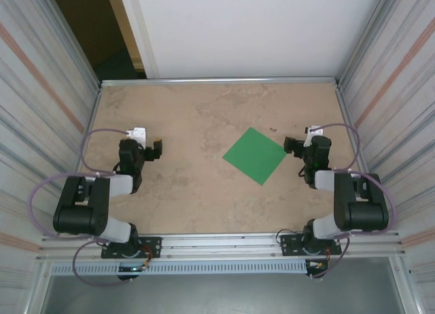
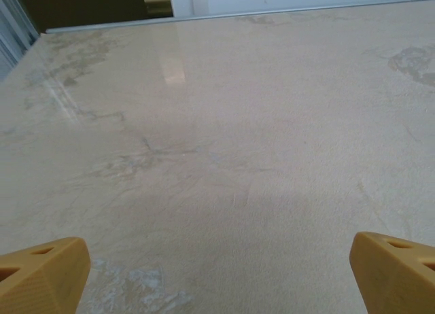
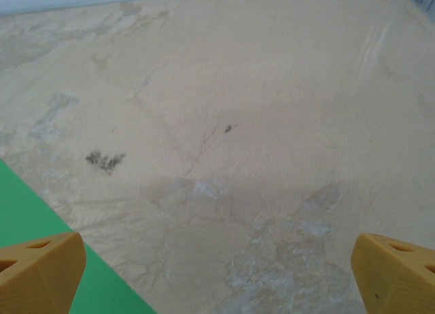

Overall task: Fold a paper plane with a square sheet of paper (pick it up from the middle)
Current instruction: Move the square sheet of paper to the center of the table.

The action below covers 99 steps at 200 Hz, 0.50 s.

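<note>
Both spread wide: left gripper [image 2: 217,280] over table [image 2: 217,124], right gripper [image 3: 217,280] beside green paper [image 3: 22,209].

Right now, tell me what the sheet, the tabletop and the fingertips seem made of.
Sheet: thin paper, it seems; matte, uniform bright green, lying flat with crisp edges.
Tabletop: stone-look beige surface, possibly laminate; mottled veining, semi-gloss, with a soft reflection in the left wrist view.
Fingertips: likely moulded or printed plastic; matte yellow-orange, faceted, with small hollows.

Overhead looks down from behind; wrist views skim the table [image 2: 217,124] low — right's seemingly shares the sheet [image 3: 24,208].
</note>
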Motion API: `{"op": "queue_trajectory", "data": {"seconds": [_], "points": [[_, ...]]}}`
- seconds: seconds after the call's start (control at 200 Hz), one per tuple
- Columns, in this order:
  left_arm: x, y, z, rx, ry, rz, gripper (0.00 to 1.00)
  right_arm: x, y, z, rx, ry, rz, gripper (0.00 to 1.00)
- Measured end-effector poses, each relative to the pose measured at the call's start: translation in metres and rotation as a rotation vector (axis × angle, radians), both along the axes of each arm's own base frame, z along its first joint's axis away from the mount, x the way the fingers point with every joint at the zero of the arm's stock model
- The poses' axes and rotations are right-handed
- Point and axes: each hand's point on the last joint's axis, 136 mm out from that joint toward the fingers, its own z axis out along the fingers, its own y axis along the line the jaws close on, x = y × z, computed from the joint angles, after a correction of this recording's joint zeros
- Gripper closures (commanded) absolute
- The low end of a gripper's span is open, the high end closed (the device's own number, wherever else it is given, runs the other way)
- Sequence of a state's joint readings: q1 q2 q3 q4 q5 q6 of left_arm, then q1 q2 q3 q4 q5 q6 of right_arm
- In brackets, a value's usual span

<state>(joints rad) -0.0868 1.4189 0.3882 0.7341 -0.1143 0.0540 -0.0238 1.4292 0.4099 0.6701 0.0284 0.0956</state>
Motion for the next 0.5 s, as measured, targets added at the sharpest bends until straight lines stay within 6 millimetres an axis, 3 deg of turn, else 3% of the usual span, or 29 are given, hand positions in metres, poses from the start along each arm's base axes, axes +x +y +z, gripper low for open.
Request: {"op": "queue_trajectory", "data": {"seconds": [0.236, 0.351, 0.426, 0.496], "points": [[-0.011, 0.006, 0.063, -0.086, -0.052, 0.079, 0.01, -0.003, -0.012, 0.066, 0.039, -0.056, -0.122, 0.01], [-0.011, -0.004, 0.089, -0.218, -0.034, 0.071, 0.01, -0.005, -0.012, 0.097, 0.129, -0.032, -0.159, 0.01], [-0.009, -0.02, 0.1, -0.319, -0.002, 0.024, 0.01, -0.009, -0.004, 0.107, 0.168, 0.001, -0.157, 0.01], [-0.01, -0.035, 0.101, -0.408, 0.034, -0.023, 0.01, -0.015, 0.011, 0.104, 0.197, 0.062, -0.12, 0.01]]}}
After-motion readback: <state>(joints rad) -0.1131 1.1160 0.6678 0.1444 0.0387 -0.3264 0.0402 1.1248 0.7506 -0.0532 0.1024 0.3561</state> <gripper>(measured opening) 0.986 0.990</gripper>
